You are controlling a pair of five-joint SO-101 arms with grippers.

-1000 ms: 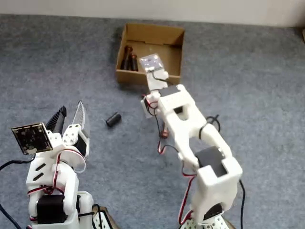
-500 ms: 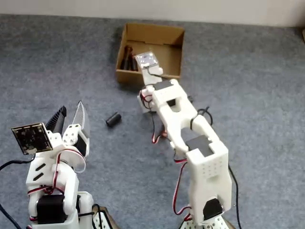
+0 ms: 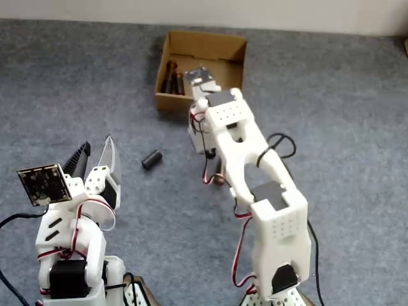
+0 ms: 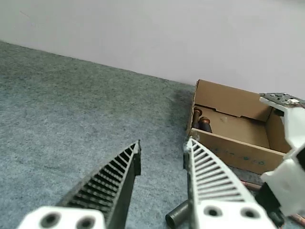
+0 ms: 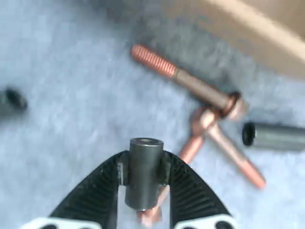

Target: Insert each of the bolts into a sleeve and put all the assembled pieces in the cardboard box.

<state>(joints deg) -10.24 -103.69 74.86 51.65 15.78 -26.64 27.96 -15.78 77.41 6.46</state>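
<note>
In the right wrist view my right gripper [image 5: 144,168] is shut on a dark sleeve [image 5: 145,151] held upright, with a copper bolt end [image 5: 151,215] showing below it. Under it on the carpet lie three copper bolts [image 5: 187,80] [image 5: 229,153], with loose sleeves to either side [image 5: 273,137] [image 5: 9,101]. The right arm [image 3: 231,131] stretches to just in front of the cardboard box [image 3: 231,43], which holds assembled pieces [image 3: 172,78]. My left gripper [image 3: 95,158] is open and holds nothing, near the table's front left. Another sleeve [image 3: 151,159] lies between the arms.
Grey carpet covers the table. A pale wall [image 4: 143,33] runs behind the box [image 4: 228,98]. In the left wrist view the sleeve [image 4: 178,217] lies just past the open fingers, and the right arm's white body [image 4: 286,167] stands beside the box.
The right arm has kept its gripper down over the carpet in front of the box. The left arm has kept still.
</note>
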